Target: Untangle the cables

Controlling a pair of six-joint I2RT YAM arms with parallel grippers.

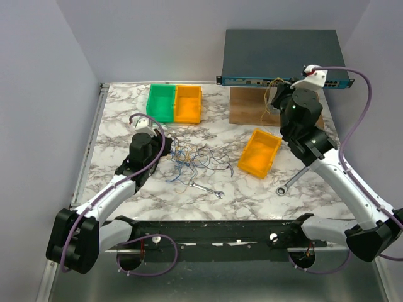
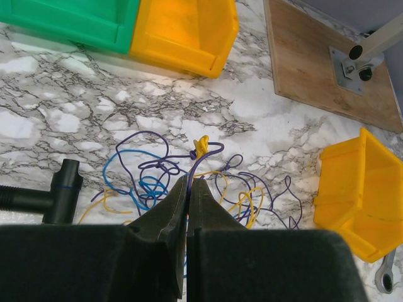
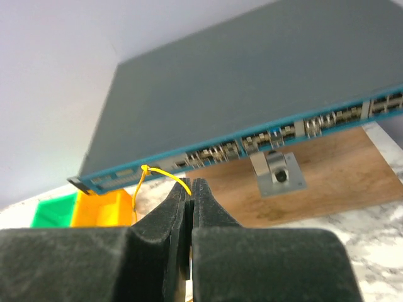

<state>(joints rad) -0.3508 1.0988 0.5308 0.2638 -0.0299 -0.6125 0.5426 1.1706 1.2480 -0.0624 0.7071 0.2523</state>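
Left hand (image 2: pixel 189 184) pinching purple cable (image 2: pixel 199 162), tangle (image 2: pixel 148 184) below; right hand (image 3: pixel 191 184) pinching yellow cable (image 3: pixel 166 173), reaching switch (image 3: pixel 252 82)

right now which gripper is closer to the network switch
Right. The right gripper is at the switch, pinching a yellow cable that hangs loose; the left gripper is far off at the cable tangle.
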